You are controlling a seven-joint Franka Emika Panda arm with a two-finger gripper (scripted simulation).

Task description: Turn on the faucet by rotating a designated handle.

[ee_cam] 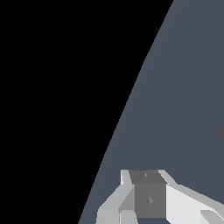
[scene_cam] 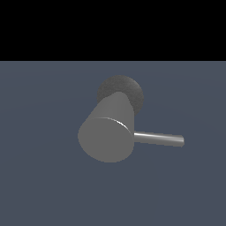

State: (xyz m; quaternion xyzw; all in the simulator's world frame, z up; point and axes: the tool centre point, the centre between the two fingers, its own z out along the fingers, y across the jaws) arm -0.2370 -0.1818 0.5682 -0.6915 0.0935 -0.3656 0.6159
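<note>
Only the wrist view showed the white, glossy, angular robot gripper; its rear part was cut off by the frame.

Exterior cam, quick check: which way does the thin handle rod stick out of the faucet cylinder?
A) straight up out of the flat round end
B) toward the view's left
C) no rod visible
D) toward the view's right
D. The handle leaves the side of the faucet near its flat round end and runs toward the exterior view's right, sloping slightly downward in the picture; nothing is touching it.
</note>
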